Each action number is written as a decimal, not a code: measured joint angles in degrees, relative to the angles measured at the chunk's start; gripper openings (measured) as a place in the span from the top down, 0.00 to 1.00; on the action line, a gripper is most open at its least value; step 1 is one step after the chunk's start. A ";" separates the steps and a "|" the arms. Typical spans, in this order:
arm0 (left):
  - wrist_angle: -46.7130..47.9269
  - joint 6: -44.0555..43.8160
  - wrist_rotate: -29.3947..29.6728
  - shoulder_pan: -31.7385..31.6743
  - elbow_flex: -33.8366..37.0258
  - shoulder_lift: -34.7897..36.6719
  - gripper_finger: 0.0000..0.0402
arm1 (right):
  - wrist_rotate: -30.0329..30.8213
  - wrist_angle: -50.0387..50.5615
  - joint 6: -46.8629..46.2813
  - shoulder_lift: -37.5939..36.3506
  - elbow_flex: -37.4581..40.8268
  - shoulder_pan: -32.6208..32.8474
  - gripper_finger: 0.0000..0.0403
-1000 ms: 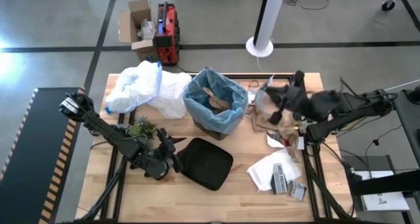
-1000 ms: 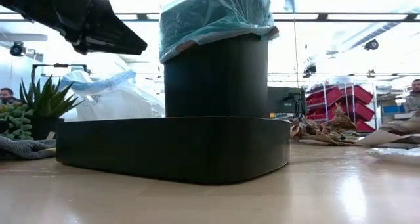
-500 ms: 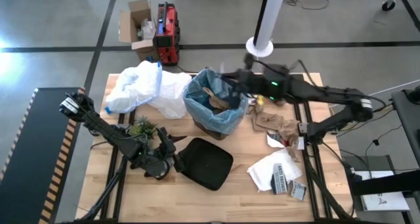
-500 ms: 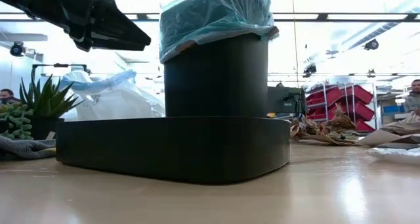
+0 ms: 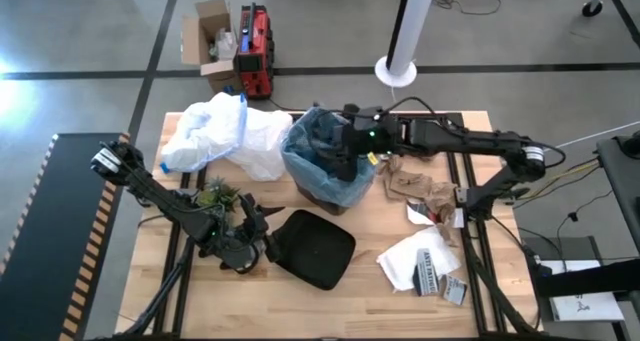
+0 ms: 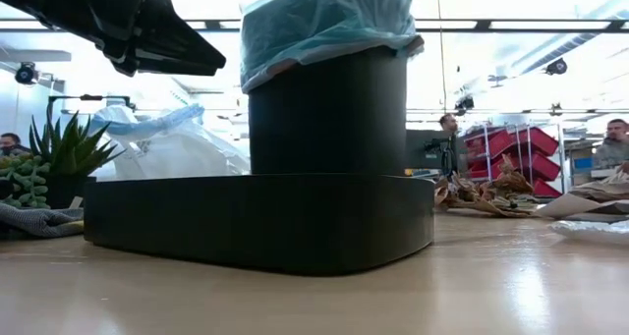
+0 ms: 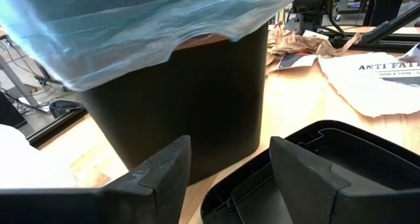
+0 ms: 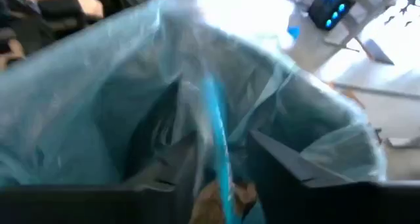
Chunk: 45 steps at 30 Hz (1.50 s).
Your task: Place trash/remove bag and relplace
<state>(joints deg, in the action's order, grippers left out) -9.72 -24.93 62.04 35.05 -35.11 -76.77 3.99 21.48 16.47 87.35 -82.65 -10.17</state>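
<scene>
The right gripper (image 5: 345,153) hangs over the bag-lined bin (image 5: 330,181), fingers parted with nothing held, mid trash-loading; next it must fetch more trash (image 5: 415,186) lying beside, while the left gripper (image 5: 262,243) waits open.

Wooden table (image 5: 330,301) under bin (image 5: 330,186), wrappers (image 5: 425,261)

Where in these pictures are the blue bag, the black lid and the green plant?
blue bag (image 7: 131,27): left wrist view, on its overhang at the bin's rim.
black lid (image 5: 312,247): high view, its flat middle.
green plant (image 6: 67,146): low view, its spiky leaves.
</scene>
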 joint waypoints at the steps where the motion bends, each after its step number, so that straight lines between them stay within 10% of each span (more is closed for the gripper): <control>1: -0.02 0.00 0.00 0.00 0.00 0.00 0.51 | 0.01 -0.16 0.00 -0.89 0.00 0.20 0.62; 9: -0.32 -0.13 -0.04 0.00 -0.87 0.00 0.49 | 0.05 7.91 1.35 -12.31 0.00 2.73 0.39; 28: -2.02 1.38 0.48 -0.07 -2.40 0.04 0.49 | -0.14 36.83 -19.28 -22.36 7.15 22.05 0.40; 37: -1.79 0.01 0.45 -0.17 -1.92 0.04 0.49 | 1.94 10.33 -21.70 -22.00 24.31 25.59 0.42; 45: -1.79 0.42 0.45 -0.17 -1.88 0.04 0.49 | 14.03 -12.73 -13.66 -19.69 32.62 16.26 0.45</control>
<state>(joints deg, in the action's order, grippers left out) -11.51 -24.51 62.49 34.87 -36.99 -76.73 18.02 8.75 2.81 67.66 -50.03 6.09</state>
